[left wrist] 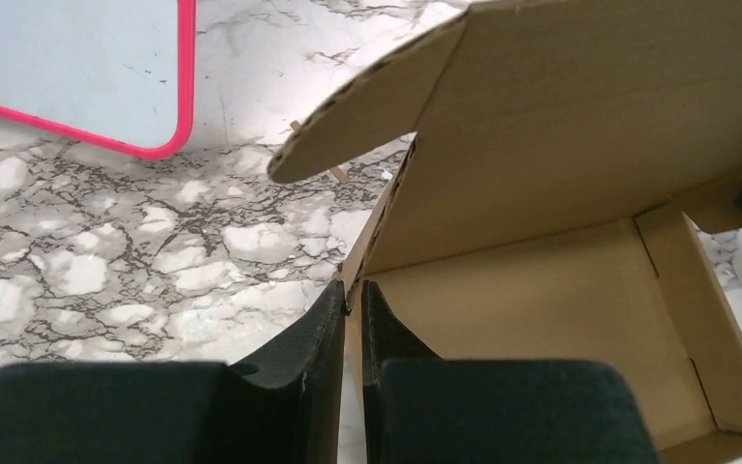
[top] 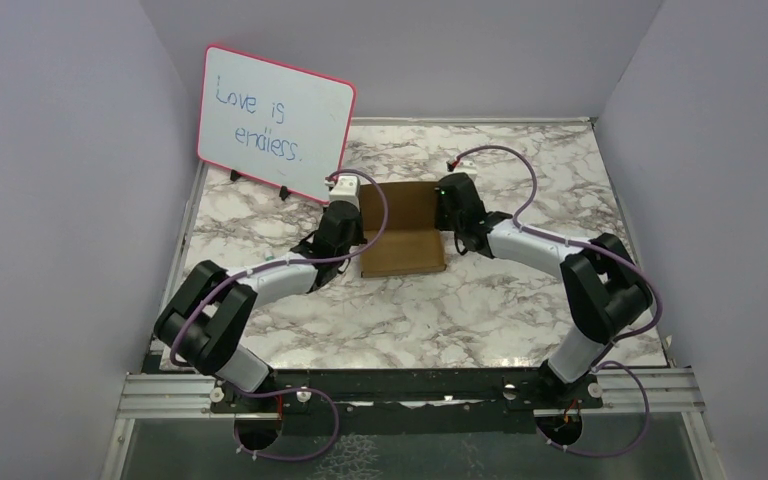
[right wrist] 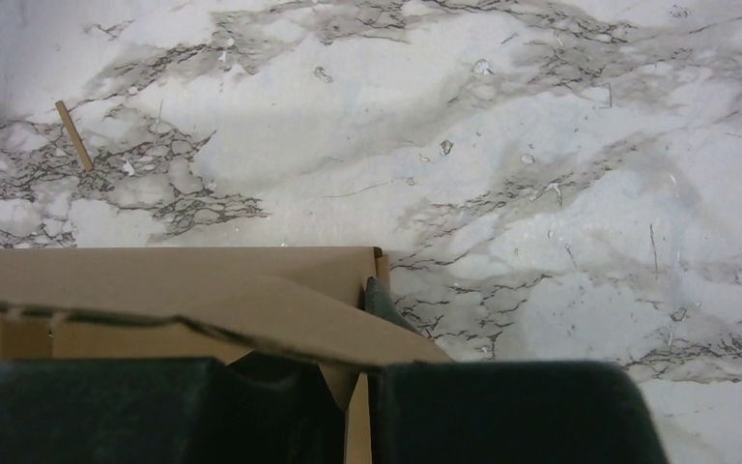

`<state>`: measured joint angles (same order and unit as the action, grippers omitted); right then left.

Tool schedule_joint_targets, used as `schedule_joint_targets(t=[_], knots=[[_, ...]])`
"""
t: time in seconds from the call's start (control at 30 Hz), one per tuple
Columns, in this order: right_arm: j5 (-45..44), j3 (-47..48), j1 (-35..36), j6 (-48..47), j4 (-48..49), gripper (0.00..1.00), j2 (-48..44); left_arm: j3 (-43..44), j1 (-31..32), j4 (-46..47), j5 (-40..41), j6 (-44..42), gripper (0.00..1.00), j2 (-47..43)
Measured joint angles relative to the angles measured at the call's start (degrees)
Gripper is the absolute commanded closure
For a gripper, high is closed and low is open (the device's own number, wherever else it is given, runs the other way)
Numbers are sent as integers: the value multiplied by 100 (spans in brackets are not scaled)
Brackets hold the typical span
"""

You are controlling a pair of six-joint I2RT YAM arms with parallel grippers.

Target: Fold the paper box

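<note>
Beyond the paper box [top: 403,235] stands a whiteboard [top: 275,122] — a thin stick [right wrist: 74,135] nearby.

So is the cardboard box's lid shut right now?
No, the cardboard box is open: its lid panel stands raised and the bare inside floor shows in the left wrist view.

The brown cardboard paper box [top: 400,250] is plain; the flat stone-look tabletop [top: 520,290] is white, veined grey; the rectangular whiteboard [top: 275,125] has a pink frame.

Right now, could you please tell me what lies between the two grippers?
The paper box lies between the left gripper and right gripper, as the top view shows.
</note>
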<state>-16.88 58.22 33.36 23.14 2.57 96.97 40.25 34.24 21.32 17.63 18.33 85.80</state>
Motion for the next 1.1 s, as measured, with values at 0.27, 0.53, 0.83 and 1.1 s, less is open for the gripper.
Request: schedule_joint_targets(t=[0.27, 0.53, 0.83, 1.1], knots=[[-688, 52, 308, 592, -282, 86, 0, 245, 321, 2, 1075, 271, 89, 433], [-1270, 33, 638, 1058, -400, 86, 4, 249, 398, 0, 1502, 612, 88, 487], [-1775, -133, 839, 1506, -273, 86, 4, 236, 437, 9, 1541, 1104, 87, 487], [-2017, -291, 960, 1659, -61, 86, 4, 39, 531, 129, 1572, 1421, 85, 487]])
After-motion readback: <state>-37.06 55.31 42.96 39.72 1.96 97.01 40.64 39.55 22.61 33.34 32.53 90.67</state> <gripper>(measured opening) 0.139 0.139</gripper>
